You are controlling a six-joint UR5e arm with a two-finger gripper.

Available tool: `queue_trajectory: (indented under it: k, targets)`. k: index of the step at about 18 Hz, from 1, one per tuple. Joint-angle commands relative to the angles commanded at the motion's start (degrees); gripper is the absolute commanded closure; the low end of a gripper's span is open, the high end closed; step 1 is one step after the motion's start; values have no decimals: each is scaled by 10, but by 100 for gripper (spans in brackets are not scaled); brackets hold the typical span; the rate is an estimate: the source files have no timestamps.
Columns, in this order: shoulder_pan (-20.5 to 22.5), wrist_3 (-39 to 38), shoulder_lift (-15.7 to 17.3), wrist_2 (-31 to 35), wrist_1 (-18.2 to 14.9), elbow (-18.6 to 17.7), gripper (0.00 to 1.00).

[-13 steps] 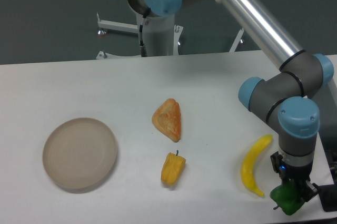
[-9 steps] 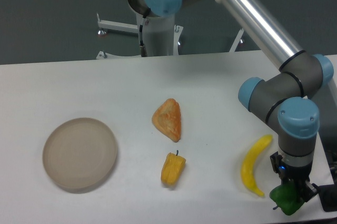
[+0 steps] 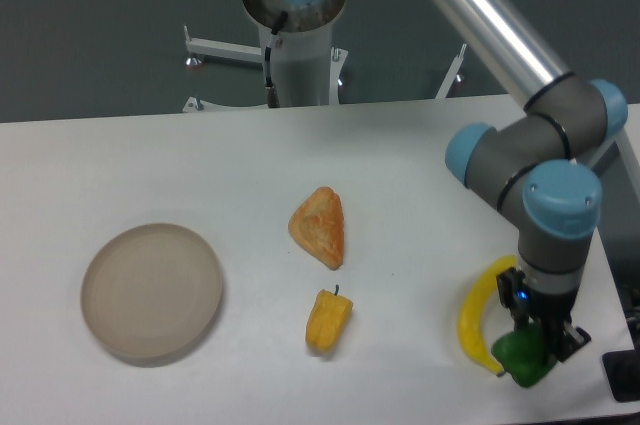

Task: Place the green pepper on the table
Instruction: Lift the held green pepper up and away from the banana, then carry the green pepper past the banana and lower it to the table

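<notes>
Sitting low at the lower right of the frame, the green pepper (image 3: 520, 362) is being held between the fingers of the gripper (image 3: 528, 355), whose jaws are closing on it from either side. The pepper's underside is not touching the table (image 3: 180, 165); it is being held above the white surface, near the table's front right corner, though how far above cannot be told from this view. The arm is reaching down from the upper part of the frame, its wrist pointing down at a slant over the pepper.

Just to the left of the pepper, a yellow banana (image 3: 474, 320) is lying on the table, curving from beside the wrist down toward the pepper; its lower tip is showing right beside the pepper.

Further left, near the bottom centre, a yellow-orange pepper (image 3: 328, 319) with a small green stem is lying on its side. Above it, at mid-frame, a wedge of bread (image 3: 320, 226) is resting. A round beige plate (image 3: 152, 291) is sitting well apart at the lower left.
</notes>
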Motion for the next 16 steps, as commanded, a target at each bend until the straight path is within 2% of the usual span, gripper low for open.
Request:
queue_trajectory:
  k: [6, 10, 16]
  targets:
    - [32, 12, 102, -7, 1, -141, 64]
    - [54, 67, 154, -7, -1, -221, 64]
    - [96, 133, 187, -51, -4, -306, 64]
